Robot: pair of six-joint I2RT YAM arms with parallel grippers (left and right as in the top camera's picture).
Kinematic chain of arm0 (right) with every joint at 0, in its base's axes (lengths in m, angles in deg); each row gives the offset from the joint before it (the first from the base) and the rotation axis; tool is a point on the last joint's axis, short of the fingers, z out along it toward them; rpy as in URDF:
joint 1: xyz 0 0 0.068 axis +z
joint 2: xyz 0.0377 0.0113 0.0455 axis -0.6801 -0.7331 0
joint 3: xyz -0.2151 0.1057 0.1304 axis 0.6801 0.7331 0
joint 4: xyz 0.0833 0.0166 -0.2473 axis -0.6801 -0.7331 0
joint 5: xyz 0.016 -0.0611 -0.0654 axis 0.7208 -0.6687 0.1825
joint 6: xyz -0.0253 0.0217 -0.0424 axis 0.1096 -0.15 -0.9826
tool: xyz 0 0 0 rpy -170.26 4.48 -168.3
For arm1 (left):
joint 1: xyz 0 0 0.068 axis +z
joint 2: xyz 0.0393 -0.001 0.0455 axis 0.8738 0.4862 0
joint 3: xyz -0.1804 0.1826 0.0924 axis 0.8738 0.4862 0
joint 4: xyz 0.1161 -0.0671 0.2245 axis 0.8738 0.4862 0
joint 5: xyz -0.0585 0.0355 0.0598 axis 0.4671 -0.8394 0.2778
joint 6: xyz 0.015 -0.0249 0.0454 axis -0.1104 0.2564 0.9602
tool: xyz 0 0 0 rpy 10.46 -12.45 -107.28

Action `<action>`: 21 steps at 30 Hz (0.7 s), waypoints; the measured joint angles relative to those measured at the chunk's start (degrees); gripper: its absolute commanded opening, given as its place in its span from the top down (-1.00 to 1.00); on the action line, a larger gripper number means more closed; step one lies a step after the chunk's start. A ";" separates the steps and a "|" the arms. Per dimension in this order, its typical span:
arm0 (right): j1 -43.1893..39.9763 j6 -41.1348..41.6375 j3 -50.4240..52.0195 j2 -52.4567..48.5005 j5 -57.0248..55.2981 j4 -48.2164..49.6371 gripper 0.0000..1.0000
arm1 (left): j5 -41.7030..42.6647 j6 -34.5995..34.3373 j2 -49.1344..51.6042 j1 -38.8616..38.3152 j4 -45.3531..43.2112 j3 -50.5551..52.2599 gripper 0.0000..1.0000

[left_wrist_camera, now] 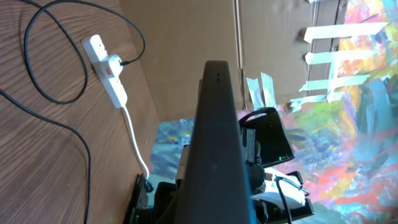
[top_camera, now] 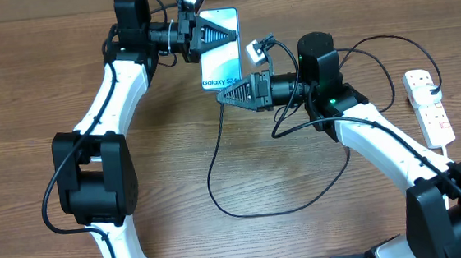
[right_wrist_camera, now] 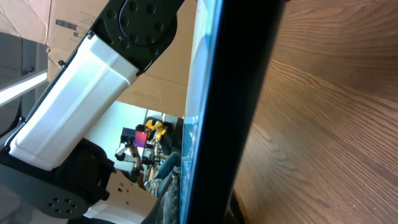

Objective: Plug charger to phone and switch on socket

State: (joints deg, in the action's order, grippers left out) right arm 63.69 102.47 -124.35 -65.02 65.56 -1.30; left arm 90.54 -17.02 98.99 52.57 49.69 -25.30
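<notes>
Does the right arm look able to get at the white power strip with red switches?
Probably yes: the white power strip lies in the open, close beside that arm's forearm. But the right gripper, shut, points away at the light blue phone, so it would have to swing round.

Overhead: bright, even room light from above. I see only soft, short shadows under the arms (top_camera: 116, 88) on the table (top_camera: 176, 174). Phone (top_camera: 219, 51) screen glows pale blue, lettering legible. Thin charger (top_camera: 210, 176) cable crisp against the wood. Left wrist: socket (left_wrist_camera: 106, 68) sharp, phone edge up close soft. Right wrist: phone edge at the lens badly blurred; wood grain sharper; background bright, washed out.
</notes>
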 measured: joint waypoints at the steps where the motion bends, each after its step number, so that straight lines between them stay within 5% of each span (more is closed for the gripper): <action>1: 0.04 0.09 0.00 0.00 -0.13 0.07 0.93 | 0.00 0.00 0.00 0.07 0.00 0.00 0.92; 2: 0.13 0.20 0.00 0.00 -0.31 0.26 0.93 | 0.00 0.00 0.00 0.07 0.00 0.00 0.91; 3: 0.17 0.37 0.00 0.00 -0.50 0.31 0.73 | 0.00 0.00 0.00 0.13 -0.02 0.00 0.92; 5: 0.20 0.48 0.00 0.00 -1.05 0.52 -0.59 | -0.39 -0.13 0.00 0.17 0.02 0.00 0.92; 7: 0.02 0.28 -0.02 0.00 -2.86 1.31 -1.00 | -0.15 -0.20 0.00 0.09 0.24 0.02 0.92; 21: -4.09 -6.71 -0.02 0.00 -5.95 -10.69 -1.00 | 0.11 4.52 0.00 0.87 0.24 0.02 0.92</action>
State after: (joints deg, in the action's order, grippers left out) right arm 59.60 95.76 -124.38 -65.02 59.61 -11.99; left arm 90.65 -12.49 98.99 53.44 49.93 -25.28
